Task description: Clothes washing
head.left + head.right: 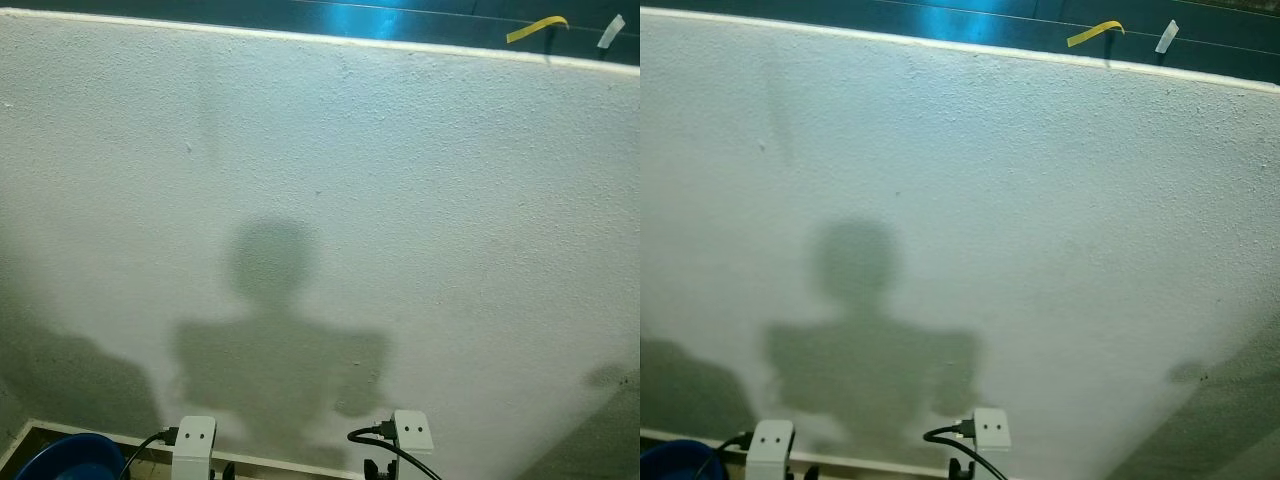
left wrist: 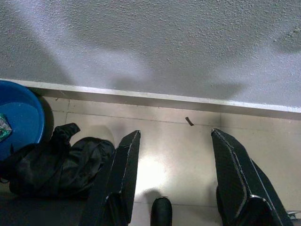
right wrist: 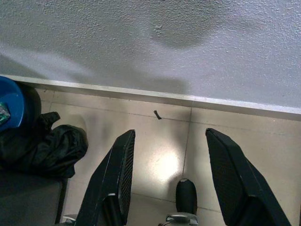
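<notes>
A black garment [image 2: 51,165] lies crumpled on the tiled floor beside a blue basin [image 2: 19,117], close to the wall's foot. The same garment [image 3: 40,148] and basin [image 3: 8,101] appear in the right wrist view. My left gripper [image 2: 175,160] hangs open above bare tile, to one side of the garment, with nothing between its fingers. My right gripper [image 3: 168,160] is also open over the tiles, empty. In the head views I face a white textured wall with my own shadow [image 1: 275,340] on it, and the basin's rim [image 1: 70,455] peeks in at the lower left.
The white wall [image 1: 400,200] stands very near in front, with a pale skirting strip [image 2: 155,99] at its foot. A small dark scrap [image 2: 189,121] lies on the beige tiles. Yellow tape [image 1: 535,28] hangs above the wall's top edge. My foot [image 3: 186,195] shows below.
</notes>
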Robot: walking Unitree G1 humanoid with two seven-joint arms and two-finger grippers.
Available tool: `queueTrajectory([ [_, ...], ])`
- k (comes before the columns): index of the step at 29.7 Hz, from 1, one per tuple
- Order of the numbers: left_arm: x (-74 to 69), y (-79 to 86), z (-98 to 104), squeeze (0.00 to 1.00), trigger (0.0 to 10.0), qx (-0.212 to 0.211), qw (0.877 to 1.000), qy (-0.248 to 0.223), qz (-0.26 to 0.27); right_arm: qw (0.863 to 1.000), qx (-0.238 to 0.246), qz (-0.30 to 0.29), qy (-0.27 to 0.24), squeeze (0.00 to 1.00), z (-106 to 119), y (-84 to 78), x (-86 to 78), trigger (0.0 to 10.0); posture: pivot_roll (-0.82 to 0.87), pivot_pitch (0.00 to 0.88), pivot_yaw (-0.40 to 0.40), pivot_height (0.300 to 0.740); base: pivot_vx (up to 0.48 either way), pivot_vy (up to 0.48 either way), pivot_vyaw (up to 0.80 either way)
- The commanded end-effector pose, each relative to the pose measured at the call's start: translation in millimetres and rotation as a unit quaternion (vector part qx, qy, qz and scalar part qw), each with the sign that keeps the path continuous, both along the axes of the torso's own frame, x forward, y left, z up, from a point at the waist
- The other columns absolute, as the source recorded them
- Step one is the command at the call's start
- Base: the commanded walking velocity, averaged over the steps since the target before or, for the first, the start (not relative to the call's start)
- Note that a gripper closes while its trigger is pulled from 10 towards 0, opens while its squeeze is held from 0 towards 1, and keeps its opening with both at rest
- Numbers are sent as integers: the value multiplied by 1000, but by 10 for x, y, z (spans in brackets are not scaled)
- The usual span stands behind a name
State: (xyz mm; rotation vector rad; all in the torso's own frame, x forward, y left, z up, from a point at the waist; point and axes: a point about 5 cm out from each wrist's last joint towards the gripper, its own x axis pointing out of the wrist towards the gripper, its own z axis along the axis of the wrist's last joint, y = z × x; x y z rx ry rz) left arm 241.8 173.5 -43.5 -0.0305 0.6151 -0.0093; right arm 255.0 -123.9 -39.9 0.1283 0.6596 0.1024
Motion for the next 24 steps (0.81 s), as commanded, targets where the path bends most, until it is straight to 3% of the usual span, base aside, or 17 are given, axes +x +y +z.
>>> queueTrajectory([
  [1,-42,-29,-42,0,10000,-4,1000,14,-4,1000,-3,-8,8,0,-31,-41,-35,10000,10,0,-25,740,0,0,0],
  [24,-20,-57,-33,0,10000,-6,1000,15,-9,1000,-14,-11,12,0,-27,-56,-22,10000,-1,0,-6,740,0,0,0],
])
